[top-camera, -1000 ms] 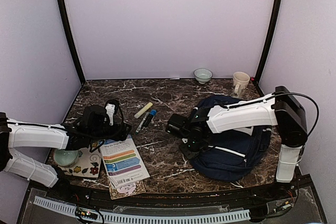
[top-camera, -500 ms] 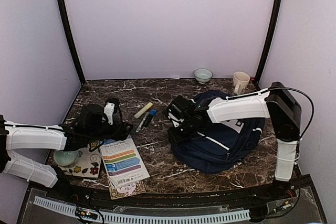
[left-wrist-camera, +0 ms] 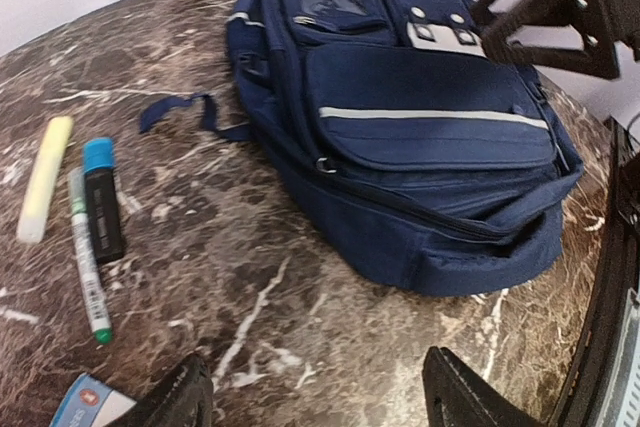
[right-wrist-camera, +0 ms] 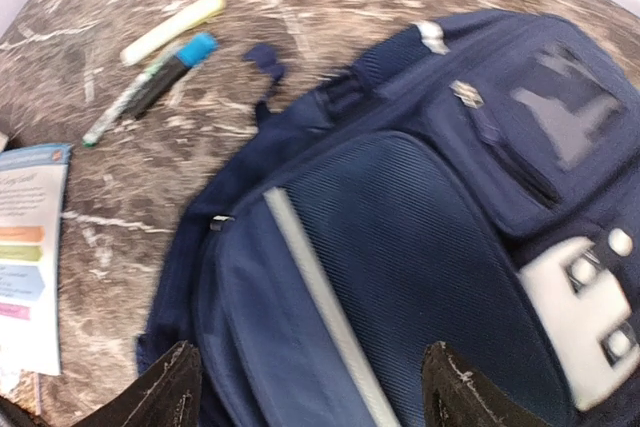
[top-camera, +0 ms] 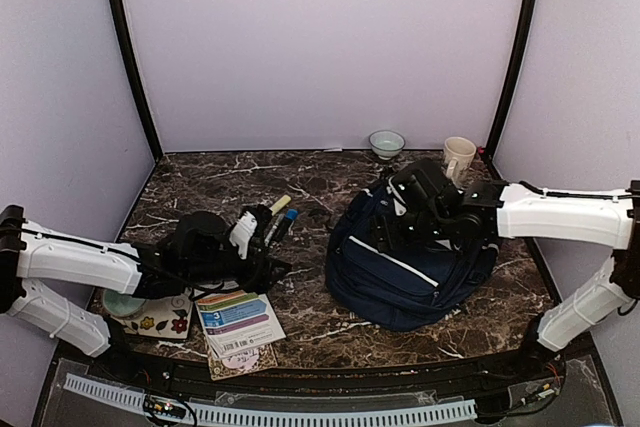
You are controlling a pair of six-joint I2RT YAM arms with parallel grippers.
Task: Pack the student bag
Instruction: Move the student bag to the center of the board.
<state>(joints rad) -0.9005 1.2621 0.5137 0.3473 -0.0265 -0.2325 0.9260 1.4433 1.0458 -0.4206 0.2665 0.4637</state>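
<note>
The student bag [top-camera: 410, 267] lay flat on the marble surface [top-camera: 300, 182] — the right hand [right-wrist-camera: 315, 392] hovered above it, spread wide and empty; the left hand [left-wrist-camera: 315, 397] gaped wide too, empty.

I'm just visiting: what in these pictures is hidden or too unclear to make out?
Student bag: top view, the right arm covers its upper part; whether its main compartment is open is unclear.
Booklet: print too small in top view; cut off by the edge in both wrist views.
Round pale-green thing: top view, partly under the left arm.
Mug: top view, contents too small to see.
</note>
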